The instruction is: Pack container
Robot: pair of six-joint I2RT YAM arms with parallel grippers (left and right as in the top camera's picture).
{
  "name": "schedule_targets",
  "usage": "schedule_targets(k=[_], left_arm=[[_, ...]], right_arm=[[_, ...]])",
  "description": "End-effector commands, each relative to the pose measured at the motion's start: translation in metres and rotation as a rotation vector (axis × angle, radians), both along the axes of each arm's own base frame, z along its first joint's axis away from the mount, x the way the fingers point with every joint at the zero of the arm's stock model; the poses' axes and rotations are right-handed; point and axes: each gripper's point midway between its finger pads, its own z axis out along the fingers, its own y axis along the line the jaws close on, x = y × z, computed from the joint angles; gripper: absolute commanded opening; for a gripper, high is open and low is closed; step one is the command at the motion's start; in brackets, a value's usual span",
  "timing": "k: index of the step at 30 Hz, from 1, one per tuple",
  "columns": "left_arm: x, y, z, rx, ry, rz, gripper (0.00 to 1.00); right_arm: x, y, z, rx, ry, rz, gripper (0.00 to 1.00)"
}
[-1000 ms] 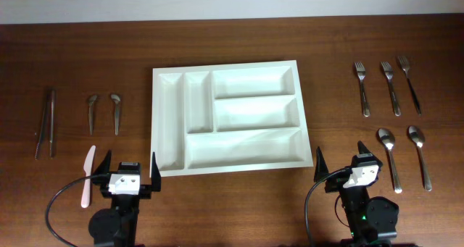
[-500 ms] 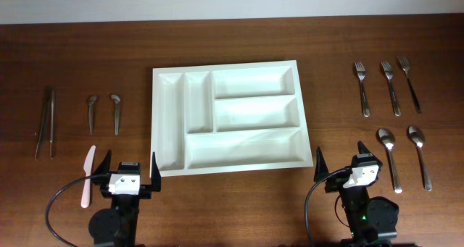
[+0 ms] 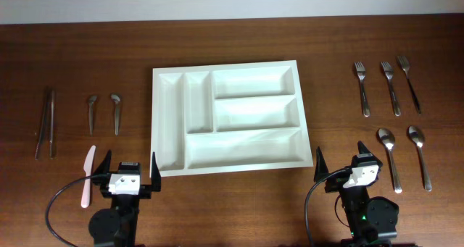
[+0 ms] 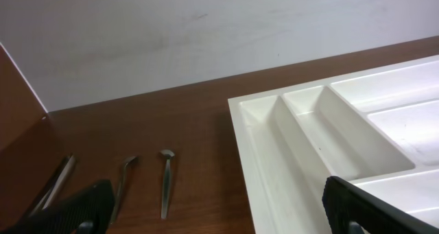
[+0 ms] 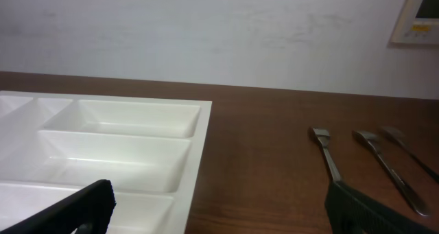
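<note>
The container point(image 3: 154, 120), a smooth white plastic tray with five round-cornered compartments, lies in the middle of the dark, grained wooden worktop point(image 3: 239, 211). Slim metal forks point(image 3: 365, 88) and spoons point(image 3: 388, 156) lie well apart to its right. Tongs point(image 3: 45, 122) and a pink knife point(image 3: 87, 176) lie to its left. The left claw point(image 4: 219, 210) and right claw point(image 5: 218, 210) both gape wide, just off the tray's near corners.

On the counter point(image 3: 239, 203) there is one white tray point(image 3: 154, 124); there are three forks point(image 3: 391, 89); two big spoons point(image 3: 389, 156); two small spoons point(image 3: 116, 113); one pair of long tongs point(image 3: 46, 124); one pink knife point(image 3: 87, 176).
</note>
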Motion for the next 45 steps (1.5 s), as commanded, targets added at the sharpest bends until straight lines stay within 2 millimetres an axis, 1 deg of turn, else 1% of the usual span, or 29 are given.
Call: schedule_targets(k=[1,35,39,41,43,45], left_arm=[[0.000,0.002,-0.002,0.017,-0.002,0.011,0.99],[0.000,0.002,-0.002,0.017,-0.002,0.011,0.99],[0.000,0.002,-0.002,0.017,-0.002,0.011,0.99],[0.000,0.002,-0.002,0.017,-0.002,0.011,0.99],[0.000,0.002,-0.002,0.017,-0.002,0.011,0.99],[0.000,0.002,-0.002,0.017,-0.002,0.011,0.99]], right_arm=[[0.000,0.000,-0.003,0.004,0.005,-0.007,0.99],[0.000,0.000,-0.004,0.007,0.011,-0.004,0.99],[0.001,0.000,-0.009,0.081,0.041,-0.011,0.99],[0.002,-0.002,-0.004,0.087,0.044,-0.024,0.99],[0.003,-0.008,0.011,0.084,0.037,-0.059,0.99],[0.003,-0.022,0.027,0.075,0.071,-0.136,0.99]])
